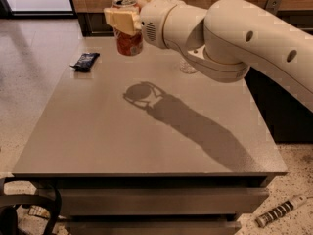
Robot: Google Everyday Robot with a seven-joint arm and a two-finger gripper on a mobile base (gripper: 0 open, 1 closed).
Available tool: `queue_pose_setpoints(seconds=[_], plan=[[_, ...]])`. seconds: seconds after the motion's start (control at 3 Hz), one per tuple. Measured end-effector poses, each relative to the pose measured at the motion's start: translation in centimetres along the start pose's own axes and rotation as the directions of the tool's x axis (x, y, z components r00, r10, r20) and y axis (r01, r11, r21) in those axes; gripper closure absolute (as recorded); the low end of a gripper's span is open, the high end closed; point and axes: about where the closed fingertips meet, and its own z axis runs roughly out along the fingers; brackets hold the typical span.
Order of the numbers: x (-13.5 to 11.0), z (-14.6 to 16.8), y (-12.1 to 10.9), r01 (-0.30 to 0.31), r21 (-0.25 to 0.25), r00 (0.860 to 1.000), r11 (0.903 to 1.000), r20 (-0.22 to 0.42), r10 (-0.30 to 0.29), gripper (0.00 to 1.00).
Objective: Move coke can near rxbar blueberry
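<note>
Desk (98, 146): arm shadow (186, 126) falls mid-surface. Rxbar blueberry (84, 61) lies flat near far left edge. Coke can (130, 42) clamped upright in end effector (128, 19), raised clear of desk, right of the bar. Recommend: carry left, lower straight down, release just beside bar without nudging it

grey table (146, 146), flat top. rxbar blueberry (85, 61) lies far left, near edge. clear bottle bottom (187, 67) stands far back, mostly hidden by arm. gripper (124, 21) holds coke can (129, 42) up above far side, off table.
</note>
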Motion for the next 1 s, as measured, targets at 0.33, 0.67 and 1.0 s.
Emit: queue_pose_setpoints(seconds=[0.33,0.67,1.0], plan=[[0.9,2.6,-2.2,-0.004,0.008,0.999,1.0000,0.044,0.003,1.00],[3.4,4.4,-4.2,-0.012,0.005,0.999,0.9999,0.049,0.012,1.00],[5.2,6.4,-4.7,-0.017,-0.018,1.000,0.9997,0.026,0.017,1.00]])
